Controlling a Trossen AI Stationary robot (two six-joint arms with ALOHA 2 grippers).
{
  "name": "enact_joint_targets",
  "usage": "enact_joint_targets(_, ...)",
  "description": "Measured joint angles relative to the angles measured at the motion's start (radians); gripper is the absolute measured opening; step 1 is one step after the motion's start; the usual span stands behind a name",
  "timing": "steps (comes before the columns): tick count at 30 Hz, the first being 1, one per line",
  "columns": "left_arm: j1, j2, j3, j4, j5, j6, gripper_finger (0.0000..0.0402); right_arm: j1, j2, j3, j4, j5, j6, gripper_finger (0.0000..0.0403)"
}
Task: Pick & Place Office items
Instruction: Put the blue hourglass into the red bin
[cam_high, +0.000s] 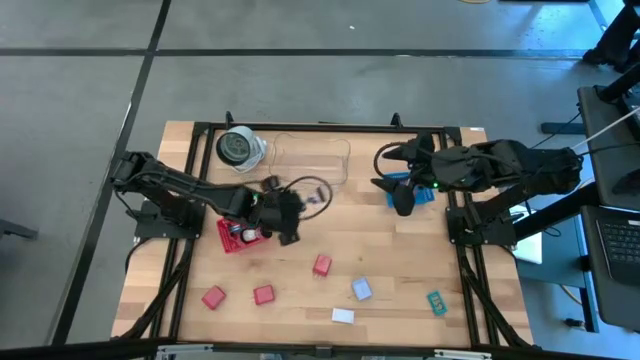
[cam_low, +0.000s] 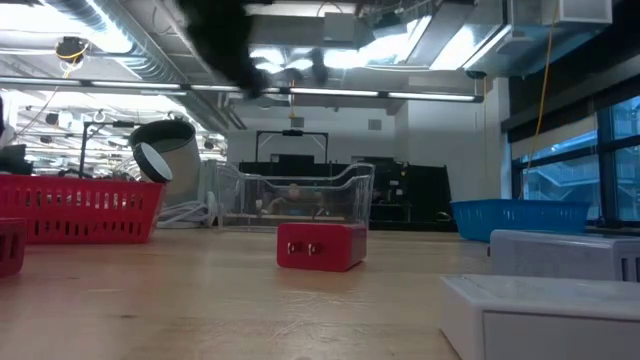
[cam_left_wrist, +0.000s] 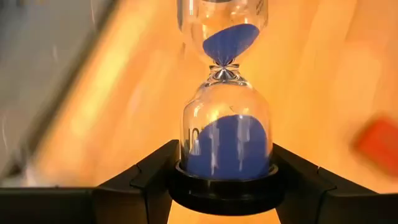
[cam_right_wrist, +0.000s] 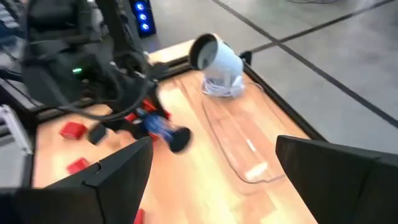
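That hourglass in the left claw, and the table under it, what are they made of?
The hourglass looks like clear glass or plastic: see-through, glossy bulbs with bright highlights, blue sand inside, and a matte black cap, probably plastic. The left claw grips that cap. The table looks like pale wood: visible plank lines and grain.

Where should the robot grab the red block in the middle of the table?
Grab the red block from straight above, pinching its two flat opposite sides. It lies flat with bare table all around, so fingers fit. The right gripper is open and free; the left gripper is shut on a sand timer.
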Motion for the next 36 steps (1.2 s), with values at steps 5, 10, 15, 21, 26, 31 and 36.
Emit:
enact_joint_targets(5,-0.113,-0.013,0.000,-0.325,0.044,-0.324,0.0208,0.000,0.000,0.000,-0.055,0.067,-0.004,0.0339)
enact_joint_targets(10,-0.245,-0.020,-0.020,-0.686,0.088,-0.753,0.0209,0.000,0.000,0.000,-0.066,0.126,-0.004,0.0339)
enact_joint_targets(15,-0.323,-0.046,-0.132,-0.611,0.224,-0.919,0.0209,0.000,0.000,0.000,-0.065,0.125,-0.004,0.0339)
enact_joint_targets(21,-0.369,-0.067,-0.225,-0.501,0.287,-0.986,0.0210,0.000,0.000,0.000,-0.065,0.127,-0.004,0.0339)
enact_joint_targets(26,-0.376,-0.068,-0.269,-0.439,0.302,-0.996,0.0211,0.000,0.000,0.000,-0.065,0.127,0.009,0.0339)
enact_joint_targets(31,-0.368,-0.068,-0.331,-0.386,0.287,-0.992,0.0211,0.000,0.000,-0.001,-0.065,0.120,0.020,0.0339)
enact_joint_targets(36,-0.365,-0.068,-0.352,-0.358,0.248,-0.998,0.0211,0.000,0.000,-0.001,-0.065,0.110,0.043,0.0339)
